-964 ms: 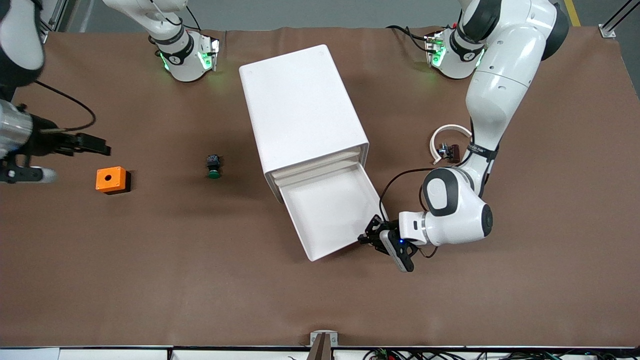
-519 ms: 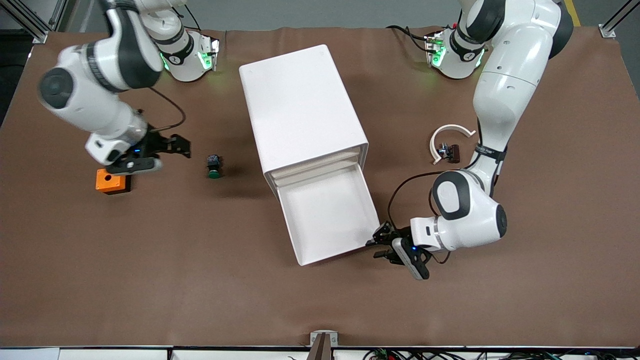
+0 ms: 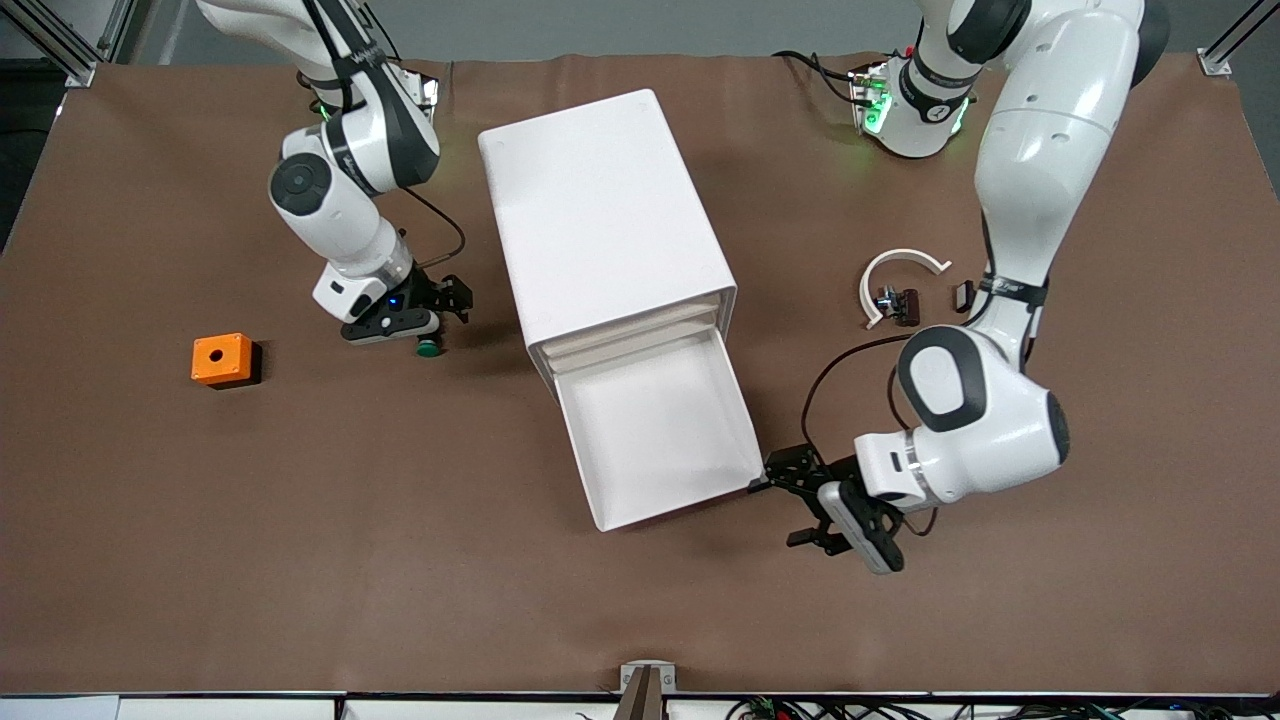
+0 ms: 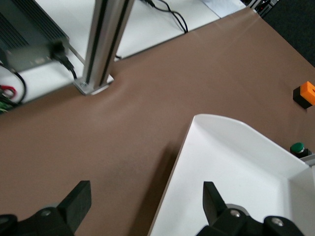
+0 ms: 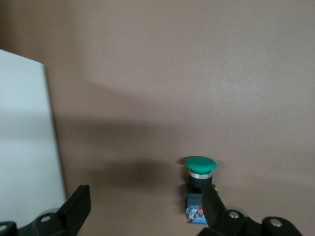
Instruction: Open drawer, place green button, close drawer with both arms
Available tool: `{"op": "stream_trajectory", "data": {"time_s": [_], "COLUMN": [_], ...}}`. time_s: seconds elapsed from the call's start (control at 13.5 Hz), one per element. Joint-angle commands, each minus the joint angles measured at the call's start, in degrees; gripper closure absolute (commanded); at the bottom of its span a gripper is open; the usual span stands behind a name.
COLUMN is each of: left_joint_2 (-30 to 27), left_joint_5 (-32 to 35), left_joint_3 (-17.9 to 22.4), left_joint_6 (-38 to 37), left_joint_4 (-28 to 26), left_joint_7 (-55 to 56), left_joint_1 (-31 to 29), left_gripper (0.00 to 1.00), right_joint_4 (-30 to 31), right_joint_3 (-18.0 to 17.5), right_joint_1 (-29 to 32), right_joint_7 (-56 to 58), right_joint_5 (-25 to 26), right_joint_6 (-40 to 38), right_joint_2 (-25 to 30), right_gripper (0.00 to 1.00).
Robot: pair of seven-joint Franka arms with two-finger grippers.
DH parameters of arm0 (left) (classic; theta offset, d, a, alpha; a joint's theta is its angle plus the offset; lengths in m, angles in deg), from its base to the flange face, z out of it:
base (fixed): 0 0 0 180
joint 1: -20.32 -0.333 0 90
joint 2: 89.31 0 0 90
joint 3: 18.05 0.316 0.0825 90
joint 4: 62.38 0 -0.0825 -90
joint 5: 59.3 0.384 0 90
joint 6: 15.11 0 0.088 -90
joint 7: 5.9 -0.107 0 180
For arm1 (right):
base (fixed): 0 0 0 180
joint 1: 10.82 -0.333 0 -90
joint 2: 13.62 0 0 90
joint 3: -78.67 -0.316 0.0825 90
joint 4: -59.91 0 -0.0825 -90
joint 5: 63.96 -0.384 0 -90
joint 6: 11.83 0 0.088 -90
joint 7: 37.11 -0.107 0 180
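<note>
The white cabinet [image 3: 600,210] stands mid-table with its lowest drawer [image 3: 600,455] pulled out and empty. The green-capped button [image 3: 429,347] lies on the table beside the cabinet, toward the right arm's end. My right gripper [image 3: 455,300] is open, still well above the button's black body. In the right wrist view the button [image 5: 200,169] lies by one finger of the gripper [image 5: 145,209]. My left gripper [image 3: 795,503] is open, just off the drawer's front corner. In the left wrist view the gripper [image 4: 145,206] straddles the drawer's rim [image 4: 197,123], and the button [image 4: 297,147] shows far off.
An orange cube [image 3: 221,359] sits toward the right arm's end of the table. A white curved part [image 3: 893,270] and small dark parts [image 3: 905,303] lie by the left arm. The cabinet wall [image 5: 24,147] is close beside my right gripper. A metal post [image 4: 101,49] stands at the table edge.
My right arm has swung in from the table's end, past the orange cube, to over the button. My left gripper has drawn back from the drawer's front corner, toward the front camera.
</note>
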State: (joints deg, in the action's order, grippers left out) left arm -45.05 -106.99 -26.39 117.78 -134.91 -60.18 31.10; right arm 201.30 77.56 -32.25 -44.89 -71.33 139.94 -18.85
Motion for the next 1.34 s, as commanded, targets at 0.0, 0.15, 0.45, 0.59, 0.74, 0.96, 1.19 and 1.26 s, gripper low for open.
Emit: {"op": "stream_trajectory", "data": {"time_s": [0.0,0.15,0.45,0.59,0.74,0.96,1.19,1.26], "left_joint_2": [-6.2,-8.9,-13.7,-16.8,-19.9,-23.9,-28.2,-29.5], "left_joint_5": [6.4,10.1,18.5,25.2,36.0,44.6,45.6,45.7], "left_joint_3": [0.9,1.0,1.1,1.1,1.0,0.6,1.0,1.0], "left_joint_6": [-1.9,-7.3,-17.7,-21.8,-24.8,-31.3,-38.8,-40.2], "left_joint_4": [-3.8,-3.9,-3.9,-3.9,-4.0,-3.9,-4.0,-4.0], "left_joint_7": [3.7,7.7,19.0,26.0,31.9,42.0,43.2,43.7], "left_joint_1": [-1.1,-2.4,-8.7,-10.3,-10.2,-10.0,-11.3,-12.5], "left_gripper": [0.0,0.0,0.0,0.0,0.0,0.0,0.0,0.0], "right_joint_4": [3.2,3.5,6.6,7.8,8.1,8.0,7.9,7.8], "right_joint_3": [0.8,0.8,1.1,1.2,1.1,1.0,0.9,0.9], "right_joint_1": [-0.5,-0.5,1.4,2.2,3.1,3.4,3.6,3.6], "right_joint_7": [-0.9,-0.7,-0.3,-0.2,-0.2,-0.5,-2.0,-1.9], "right_joint_5": [1.6,3.2,7.1,7.5,7.5,7.4,7.1,7.1], "right_joint_6": [6.0,6.4,10.8,14.4,18.0,18.7,18.1,17.2], "right_joint_2": [-2.8,-4.0,-4.5,-6.6,-9.6,-11.3,-10.8,-10.2], "right_gripper": [0.0,0.0,0.0,0.0,0.0,0.47,1.0,1.0]}}
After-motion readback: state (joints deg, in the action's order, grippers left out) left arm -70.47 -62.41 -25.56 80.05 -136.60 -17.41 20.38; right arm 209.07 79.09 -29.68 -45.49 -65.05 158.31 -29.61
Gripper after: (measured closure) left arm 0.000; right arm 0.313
